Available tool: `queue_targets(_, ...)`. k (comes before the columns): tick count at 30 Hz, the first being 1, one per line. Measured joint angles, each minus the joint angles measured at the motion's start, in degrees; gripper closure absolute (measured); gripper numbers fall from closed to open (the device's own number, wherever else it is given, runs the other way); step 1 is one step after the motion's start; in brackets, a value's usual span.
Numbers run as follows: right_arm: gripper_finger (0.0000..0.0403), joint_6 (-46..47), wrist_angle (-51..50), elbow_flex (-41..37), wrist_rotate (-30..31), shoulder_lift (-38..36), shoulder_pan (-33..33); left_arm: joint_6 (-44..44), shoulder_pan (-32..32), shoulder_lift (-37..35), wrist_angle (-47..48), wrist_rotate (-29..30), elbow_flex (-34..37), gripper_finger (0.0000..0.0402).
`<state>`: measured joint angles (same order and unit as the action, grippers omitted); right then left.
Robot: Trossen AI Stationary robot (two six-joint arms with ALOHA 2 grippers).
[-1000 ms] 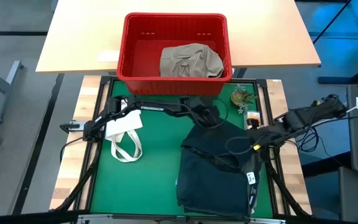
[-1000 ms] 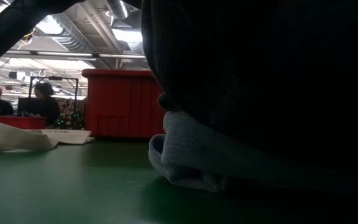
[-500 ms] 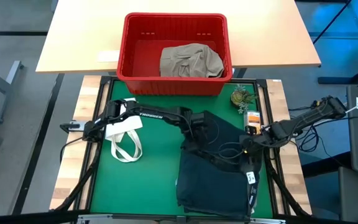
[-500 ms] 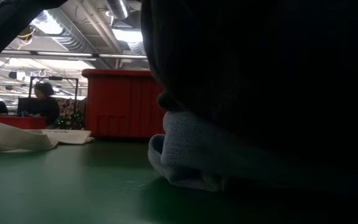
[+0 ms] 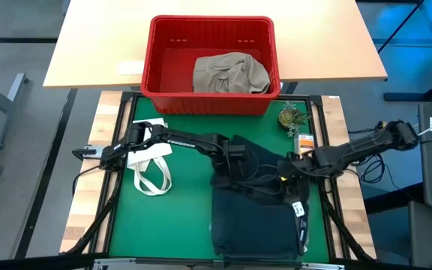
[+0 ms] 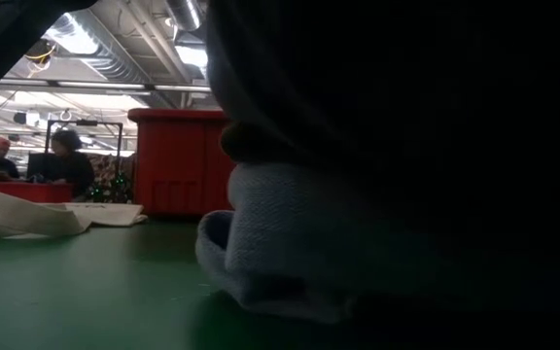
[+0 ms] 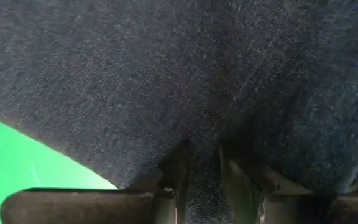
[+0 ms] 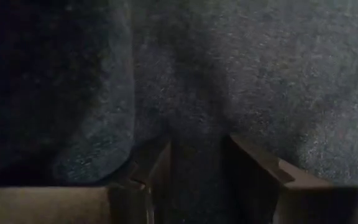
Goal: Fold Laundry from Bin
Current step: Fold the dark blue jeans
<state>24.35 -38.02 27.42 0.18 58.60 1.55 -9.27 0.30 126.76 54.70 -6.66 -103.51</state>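
Red bin point(image 5: 211, 97), khaki garment point(image 5: 229, 73), dark garment point(image 5: 253, 210), green mat point(image 5: 178, 202).

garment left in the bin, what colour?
Khaki-beige. The crumpled garment lies inside the red bin; the high view shows it best.

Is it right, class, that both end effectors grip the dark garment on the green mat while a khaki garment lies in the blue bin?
One thing is wrong: the bin is red, as the high view shows. The rest stands: left end effector and right end effector grip the dark garment; the khaki garment lies inside.
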Motion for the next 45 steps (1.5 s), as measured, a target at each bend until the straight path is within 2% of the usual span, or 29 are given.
queue_targets(4, 0.0249, -4.7, 3.6, 0.2, -2.7, 1.7, 5.9, -2.2, 0.0, 0.0, 4.2, 0.0, 0.0, 0.0321)
queue_targets(12, 0.0249, -13.8, 3.9, 4.6, -2.7, 1.8, 14.3, -0.5, -0.2, -0.6, 7.9, 1.9, 0.0, 0.0322)
queue_targets(20, 0.0249, -20.7, 3.7, 7.4, -2.7, 1.7, 21.6, -0.2, 0.0, -6.0, 10.6, 7.3, 0.1, 0.0322)
queue_targets(24, 0.0249, -21.8, -1.2, 11.1, -3.4, 1.6, 23.7, -0.5, 0.0, -9.3, 9.7, 9.0, 0.1, 0.0322)
queue_targets(29, 0.0249, -23.2, -9.0, 19.1, -3.7, -0.3, 23.4, -0.8, 0.0, -12.6, 8.7, 9.0, 0.1, 0.0322)
queue_targets(34, 0.0249, -21.6, -9.8, 23.6, -7.7, -1.9, 21.0, -4.4, 0.0, -13.6, 6.7, 9.0, 0.1, 0.0321)
queue_targets(38, 0.0249, -19.0, -8.6, 23.0, -9.9, -2.2, 17.0, -5.5, -0.5, -12.8, 3.0, 8.9, 0.1, 0.0321)
queue_targets(45, 0.0249, -16.3, -6.9, 17.3, -5.8, -1.4, 9.4, -5.2, -2.6, -10.5, -0.1, 9.0, 0.1, 0.0321)
